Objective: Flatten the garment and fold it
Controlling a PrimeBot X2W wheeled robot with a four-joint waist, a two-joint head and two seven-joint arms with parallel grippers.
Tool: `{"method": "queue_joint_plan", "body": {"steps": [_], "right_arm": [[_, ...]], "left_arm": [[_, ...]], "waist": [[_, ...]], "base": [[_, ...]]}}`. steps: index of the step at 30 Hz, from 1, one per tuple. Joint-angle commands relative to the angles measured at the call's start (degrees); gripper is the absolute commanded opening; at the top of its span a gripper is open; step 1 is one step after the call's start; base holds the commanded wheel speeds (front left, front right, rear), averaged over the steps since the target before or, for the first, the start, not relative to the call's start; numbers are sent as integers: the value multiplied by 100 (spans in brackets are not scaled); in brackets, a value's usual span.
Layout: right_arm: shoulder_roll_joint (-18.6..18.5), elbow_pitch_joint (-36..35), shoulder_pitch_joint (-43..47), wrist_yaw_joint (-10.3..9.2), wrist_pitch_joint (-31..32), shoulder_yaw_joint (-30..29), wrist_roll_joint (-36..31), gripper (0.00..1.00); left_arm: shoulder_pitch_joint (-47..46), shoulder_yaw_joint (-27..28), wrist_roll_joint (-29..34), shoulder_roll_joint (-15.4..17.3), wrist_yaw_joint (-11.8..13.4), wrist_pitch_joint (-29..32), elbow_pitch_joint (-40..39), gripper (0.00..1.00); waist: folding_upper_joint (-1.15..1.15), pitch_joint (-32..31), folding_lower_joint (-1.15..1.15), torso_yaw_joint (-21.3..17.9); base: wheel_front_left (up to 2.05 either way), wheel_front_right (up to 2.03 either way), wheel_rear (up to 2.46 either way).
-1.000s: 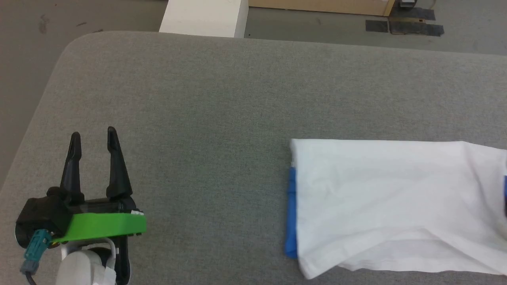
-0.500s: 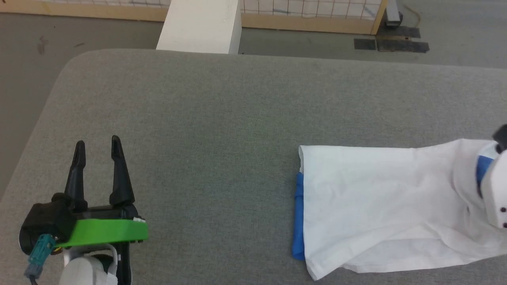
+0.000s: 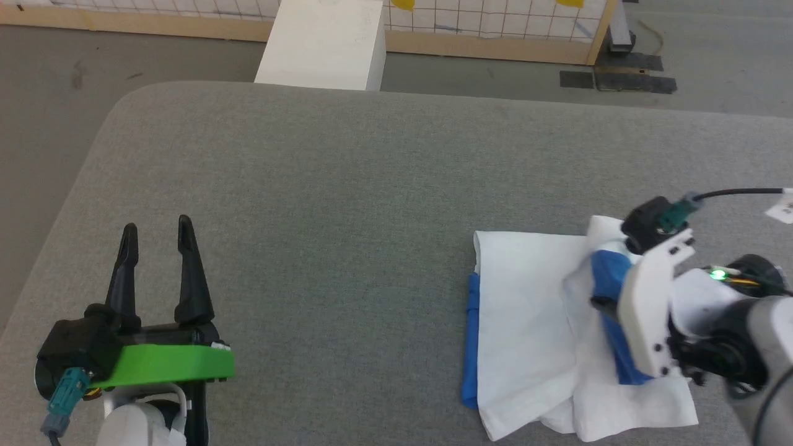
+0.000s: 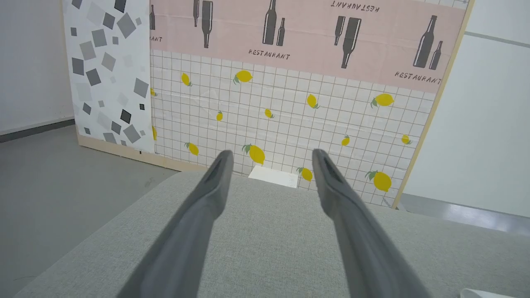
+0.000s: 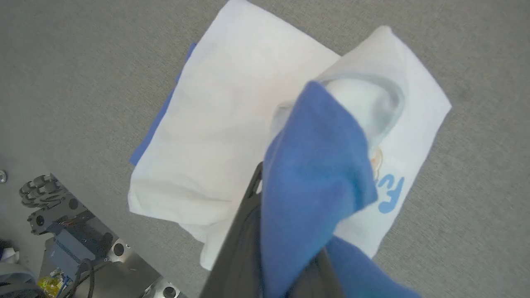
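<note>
Garment (image 3: 526, 322): we've swung one end over, fold begun; right end effector (image 3: 600, 302) pinching blue sleeve (image 5: 314, 165), left end effector (image 3: 155, 232) spread.

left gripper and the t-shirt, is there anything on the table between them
Nothing. In the head view, the stretch between the open left gripper and the t-shirt is bare grey table.
</note>
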Motion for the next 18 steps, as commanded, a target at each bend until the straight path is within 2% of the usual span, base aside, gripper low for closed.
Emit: {"method": "queue_joint_plan", "body": {"steps": [1,9,18], "right_arm": [[157,127,-157,-9,-119,112,-42,0],[788,1044,-606,-9,-727,629,-120,0],[1095,1885,-875,-9,-1326,1020,-131,0]], "left_arm": [[62,-23,-47,-24,-18,-26,11,100],[-17,-142,-112,-24,17,-26,22,100],[-62,-222,-155,-24,83,-26,38,100]], "waist": [[0,50,0,51],[0,234,0,244],[0,386,0,354]], "base": [[0,0,0],[0,0,0],[0,0,0]]}}
